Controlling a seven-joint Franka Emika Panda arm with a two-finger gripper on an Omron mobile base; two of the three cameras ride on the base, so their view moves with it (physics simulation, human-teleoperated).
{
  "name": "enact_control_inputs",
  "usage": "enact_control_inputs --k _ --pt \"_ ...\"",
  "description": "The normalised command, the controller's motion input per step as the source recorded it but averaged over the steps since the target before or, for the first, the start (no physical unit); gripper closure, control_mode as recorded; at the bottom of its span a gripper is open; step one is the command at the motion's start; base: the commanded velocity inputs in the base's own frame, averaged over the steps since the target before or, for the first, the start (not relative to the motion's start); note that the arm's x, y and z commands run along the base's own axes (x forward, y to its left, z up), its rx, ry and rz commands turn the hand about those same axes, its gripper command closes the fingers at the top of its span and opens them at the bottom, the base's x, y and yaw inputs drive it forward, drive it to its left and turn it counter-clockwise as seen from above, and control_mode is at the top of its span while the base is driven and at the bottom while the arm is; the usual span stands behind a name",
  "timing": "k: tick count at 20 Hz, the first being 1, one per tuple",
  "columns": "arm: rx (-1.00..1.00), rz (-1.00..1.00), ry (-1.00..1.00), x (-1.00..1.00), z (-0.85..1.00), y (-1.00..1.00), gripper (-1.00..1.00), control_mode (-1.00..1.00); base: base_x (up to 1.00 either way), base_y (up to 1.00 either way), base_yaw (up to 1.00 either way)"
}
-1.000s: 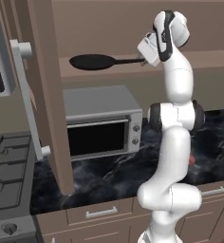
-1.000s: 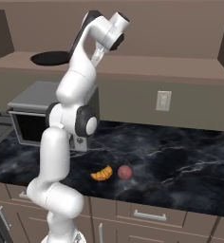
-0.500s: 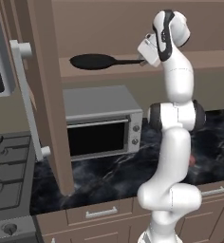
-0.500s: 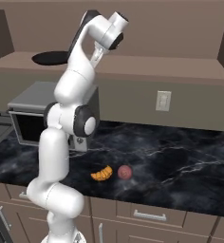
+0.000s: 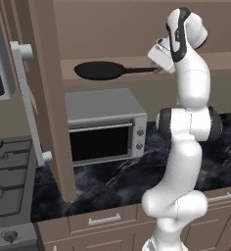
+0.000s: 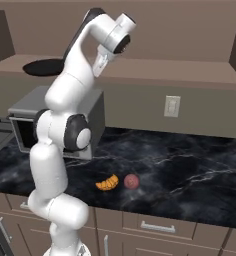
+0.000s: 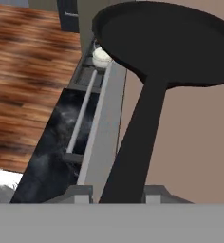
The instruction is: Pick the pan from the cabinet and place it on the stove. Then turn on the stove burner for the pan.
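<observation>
On the open shelf of the cabinet (image 5: pixel 49 98), we are seeing the pan (image 5: pixel 100 70) lying flat, its round black body toward the left and its long handle pointing right toward our gripper (image 5: pixel 158 69). In the hand view the handle of the pan (image 7: pixel 133 142) is running straight down between our two fingertips (image 7: pixel 80 193), one tip sitting on each side of it, so we are clamping the end of the handle. From the right base view we are catching the dark edge of the pan (image 6: pixel 42 67) on the shelf behind our raised arm, with the gripper (image 6: pixel 101 64) angled down at shelf height.

The cabinet door is standing swung open at the left of the left base view, its silver bar handle (image 5: pixel 30 103) facing us. Below the shelf, a toaster oven (image 5: pixel 105 127) is sitting on the dark marble counter (image 5: pixel 112 184), and the stove (image 5: pixel 10 181) is showing at the lower left with its grates and front knobs. On the counter to the right of our arm, a croissant (image 6: pixel 107 183) and a small reddish ball (image 6: pixel 132 181) are lying just beside each other. A wall outlet (image 6: pixel 172 106) is showing on the backsplash.
</observation>
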Motion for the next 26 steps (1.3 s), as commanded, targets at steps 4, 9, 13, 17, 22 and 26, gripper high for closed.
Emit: enact_control_inputs --k 4,9,13,17,22,26 --pt "0.01 0.00 -0.09 -0.98 -0.35 0.00 1.00 -1.00 0.00 0.00 0.00" --pt "0.03 0.00 -0.08 -1.00 -0.09 0.00 1.00 -1.00 0.00 0.00 0.00" --pt "0.02 0.00 -0.07 -0.90 0.00 0.00 1.00 -1.00 0.00 0.00 0.00" --pt "0.02 0.00 -0.06 -0.77 0.04 0.00 1.00 -1.00 0.00 0.00 0.00" --pt "0.03 0.00 -0.02 -0.76 0.03 0.00 1.00 -1.00 0.00 0.00 0.00" --pt "0.04 0.00 0.00 -0.74 0.04 0.00 1.00 -1.00 0.00 0.00 0.00"
